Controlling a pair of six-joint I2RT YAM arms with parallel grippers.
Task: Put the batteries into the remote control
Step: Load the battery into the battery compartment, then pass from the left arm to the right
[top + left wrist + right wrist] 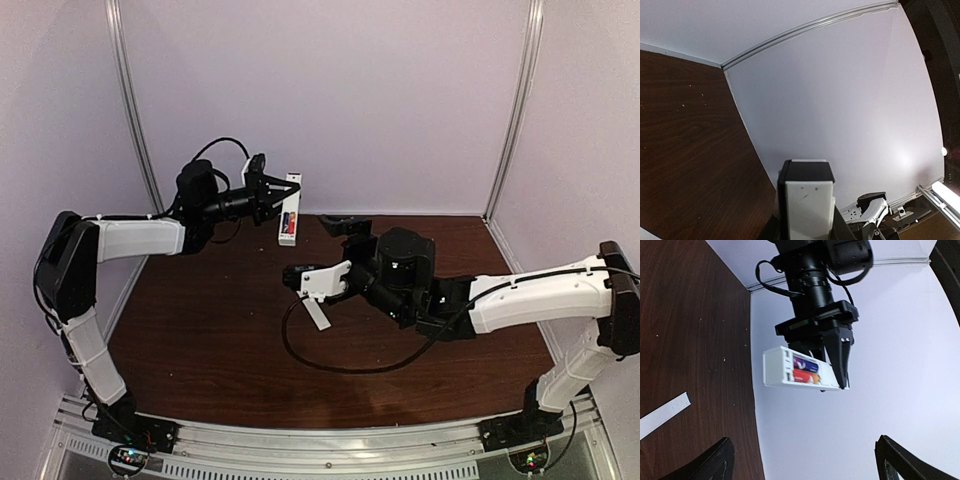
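The white remote control is held up off the table at the back, with my left gripper shut on its upper part. Its battery slot faces the right wrist camera. Two batteries lie in the slot side by side, a dark blue-purple one above a red-orange one. My right gripper hangs a short way in front of the remote control, open wide with nothing between its fingers. In the left wrist view only the remote control's end shows between the jaws.
A thin flat white cover strip lies on the dark wood table below the right gripper, also seen as a strip in the right wrist view. A black cable loops over the table. White walls close the back and sides.
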